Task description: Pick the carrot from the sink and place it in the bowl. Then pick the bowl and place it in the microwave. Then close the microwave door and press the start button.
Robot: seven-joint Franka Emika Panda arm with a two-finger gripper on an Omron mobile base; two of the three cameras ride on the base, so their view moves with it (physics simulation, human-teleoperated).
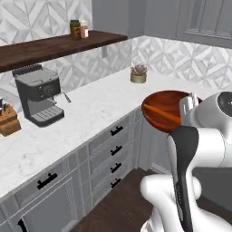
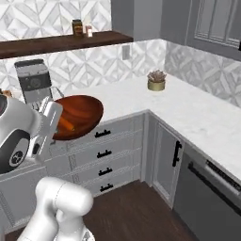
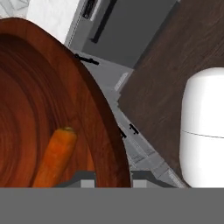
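The arm (image 1: 181,181) is made of glossy white, rounded shells, with a black band running down one link and dark grey discs at its joints. Its base (image 2: 59,207) swells into smooth white domes.

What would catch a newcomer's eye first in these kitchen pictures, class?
The glossy wooden bowl stands out, held in the air by the gripper in front of the drawers, with the orange carrot lying inside it. Behind it, a grey coffee machine sits on the white marble counter.
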